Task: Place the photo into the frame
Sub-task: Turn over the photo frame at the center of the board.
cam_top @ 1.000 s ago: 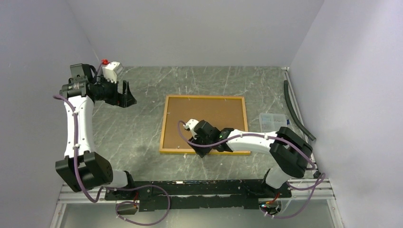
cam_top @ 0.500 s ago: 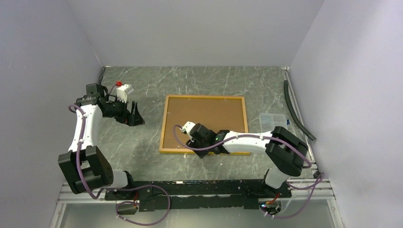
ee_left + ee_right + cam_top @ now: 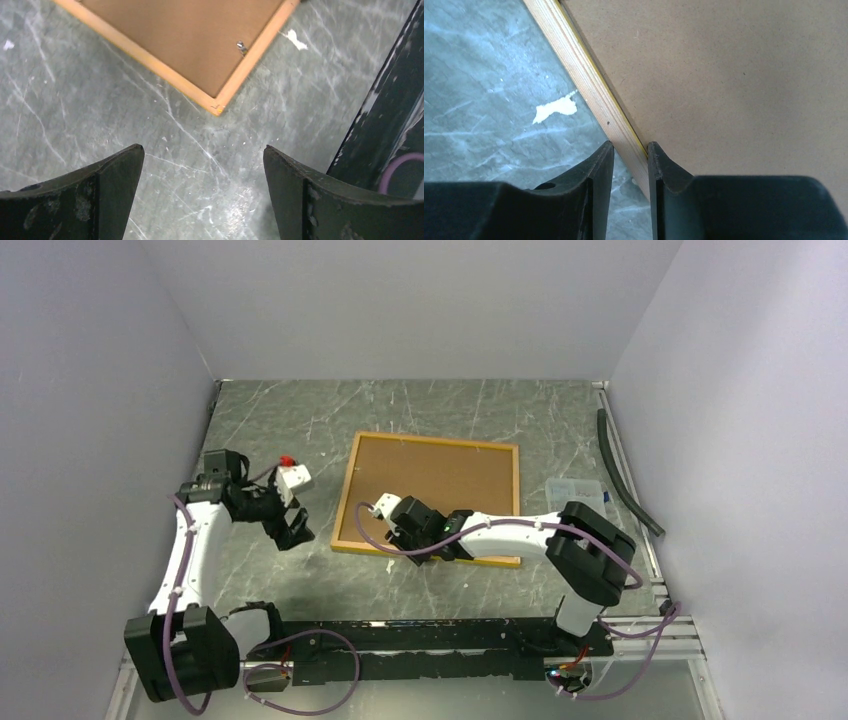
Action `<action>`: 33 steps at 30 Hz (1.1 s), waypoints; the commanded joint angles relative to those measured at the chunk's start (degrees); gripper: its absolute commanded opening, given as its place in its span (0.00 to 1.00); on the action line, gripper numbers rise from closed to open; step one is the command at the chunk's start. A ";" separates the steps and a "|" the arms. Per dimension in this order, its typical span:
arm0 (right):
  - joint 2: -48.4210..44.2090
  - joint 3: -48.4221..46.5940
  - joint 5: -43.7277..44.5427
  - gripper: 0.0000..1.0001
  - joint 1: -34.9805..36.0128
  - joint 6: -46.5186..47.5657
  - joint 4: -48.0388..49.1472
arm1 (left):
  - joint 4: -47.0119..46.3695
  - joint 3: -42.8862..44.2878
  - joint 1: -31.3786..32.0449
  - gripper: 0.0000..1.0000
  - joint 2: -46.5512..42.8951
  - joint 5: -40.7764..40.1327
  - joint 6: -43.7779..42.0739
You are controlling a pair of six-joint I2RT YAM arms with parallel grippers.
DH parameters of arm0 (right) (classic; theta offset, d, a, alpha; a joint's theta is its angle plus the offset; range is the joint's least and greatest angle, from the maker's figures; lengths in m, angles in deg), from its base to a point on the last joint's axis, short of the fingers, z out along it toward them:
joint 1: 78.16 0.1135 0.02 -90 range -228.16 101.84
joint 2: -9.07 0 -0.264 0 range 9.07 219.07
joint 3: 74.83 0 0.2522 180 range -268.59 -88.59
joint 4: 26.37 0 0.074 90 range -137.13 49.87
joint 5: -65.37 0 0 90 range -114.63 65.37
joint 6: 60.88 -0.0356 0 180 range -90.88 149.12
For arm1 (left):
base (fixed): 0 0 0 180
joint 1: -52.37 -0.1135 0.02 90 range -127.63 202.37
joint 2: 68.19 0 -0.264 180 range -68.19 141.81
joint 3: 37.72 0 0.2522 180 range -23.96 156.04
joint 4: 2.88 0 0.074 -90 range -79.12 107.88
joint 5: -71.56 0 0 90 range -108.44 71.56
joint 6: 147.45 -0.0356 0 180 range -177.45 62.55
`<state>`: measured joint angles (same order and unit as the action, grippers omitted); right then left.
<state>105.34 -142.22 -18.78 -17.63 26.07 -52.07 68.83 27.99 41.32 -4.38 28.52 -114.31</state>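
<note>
Mounting rail (image 3: 420, 635): black, along the near edge of the table (image 3: 300, 430); both arm bases are fixed to it.
Left gripper (image 3: 292, 532): over the grey marbled table, near and left of the frame's near-left corner and apart from it. Fingers spread wide, holding nothing; the left wrist view shows bare table between them.
Right gripper (image 3: 630, 146): at the frame's near rail, left of its middle. The right wrist view shows the fingers drawn close with the light wooden rail running between them, so they are clenched on the rail.
White fleck (image 3: 555, 109): on the table just outside the near rail, beside the right gripper.
Frame (image 3: 345, 490): lies rear side up in the middle of the table, slightly skewed, with its near-left corner swung left. A thin yellow line shows along the rail's inner edge in the right wrist view.
Backing board (image 3: 440, 480): plain brown, fills the frame's opening and sits level within the rails.
Metal tab (image 3: 241, 47): small, on the board close to the near rail near the near-left corner.
Plastic box (image 3: 575, 492): clear, on the table right of the frame, apart from it.
Black strip (image 3: 625, 470): long and curved, along the right wall at the far right.
</note>
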 commanded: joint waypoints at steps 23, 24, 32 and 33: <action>-4.67 -26.62 -7.84 0.00 -0.29 -5.70 -13.82 | -25.75 -21.86 8.84 0.94 -24.82 3.70 -49.42; -4.85 -27.12 -8.16 0.00 -0.31 -6.04 -14.07 | -28.45 -22.10 9.23 0.93 -24.23 3.40 -48.26; -6.31 -30.04 -10.00 0.00 -0.24 -7.86 -15.34 | -24.91 -13.55 14.72 0.80 -15.35 -2.06 -47.97; -6.49 -30.21 -10.24 0.00 -0.24 -8.04 -15.48 | -23.56 -12.48 15.33 0.76 -14.38 -2.95 -48.18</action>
<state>103.65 -167.77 -26.89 -18.00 20.48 -68.88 42.91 10.61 54.33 -21.10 27.52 -159.22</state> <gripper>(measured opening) 0.244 0.813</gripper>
